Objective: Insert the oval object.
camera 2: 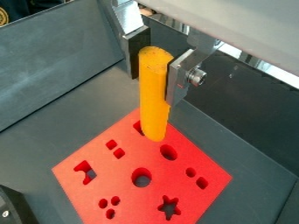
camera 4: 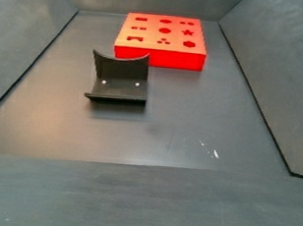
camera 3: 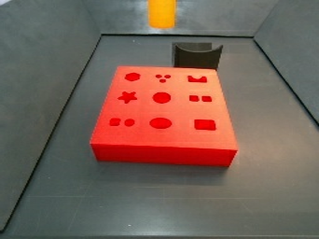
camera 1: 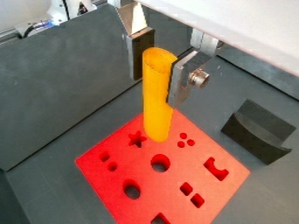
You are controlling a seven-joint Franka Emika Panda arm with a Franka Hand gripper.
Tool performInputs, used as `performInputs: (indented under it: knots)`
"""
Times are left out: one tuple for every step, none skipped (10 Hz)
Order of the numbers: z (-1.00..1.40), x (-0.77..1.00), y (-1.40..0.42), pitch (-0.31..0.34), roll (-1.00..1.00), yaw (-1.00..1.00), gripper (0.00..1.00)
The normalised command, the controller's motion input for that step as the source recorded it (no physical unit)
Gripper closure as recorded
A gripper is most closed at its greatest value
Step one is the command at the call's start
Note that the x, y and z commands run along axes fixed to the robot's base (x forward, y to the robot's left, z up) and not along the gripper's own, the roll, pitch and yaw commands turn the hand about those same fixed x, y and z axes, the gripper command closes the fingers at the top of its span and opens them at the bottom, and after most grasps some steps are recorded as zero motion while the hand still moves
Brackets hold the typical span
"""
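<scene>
My gripper (camera 1: 162, 74) is shut on the top of the oval object (camera 1: 156, 105), a smooth orange-yellow peg that hangs upright between the silver fingers; both show in both wrist views, gripper (camera 2: 158, 70) and peg (camera 2: 153, 109). The peg hangs above the red block (camera 1: 158, 197) with shaped holes, near the middle of it. In a side view only the peg's lower end (camera 3: 162, 11) shows, high above the block; the gripper is cut off there. An oval hole (camera 3: 159, 122) lies in the block's near row. The other side view shows the block (camera 4: 166, 49) but neither peg nor gripper.
The fixture, a dark grey curved holder on a base plate (camera 4: 117, 81), stands on the floor beside the red block (camera 3: 196, 54) and shows in a wrist view (camera 1: 260, 129). Grey sloping walls (camera 3: 62, 112) enclose the dark floor.
</scene>
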Motion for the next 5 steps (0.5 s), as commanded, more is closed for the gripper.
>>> performInputs:
  knots:
    - [0.00, 0.09, -0.17, -0.019, 0.00, 0.08, 1.00]
    - [-0.21, 0.00, -0.42, -0.060, 0.15, 0.28, 1.00]
    - [-0.22, 0.00, -0.57, -0.041, 0.24, 0.31, 1.00]
    - [-0.21, 0.06, -0.57, -0.049, 0.22, 0.28, 1.00]
    - [-0.20, 0.10, -0.56, -0.053, 0.22, 0.28, 1.00]
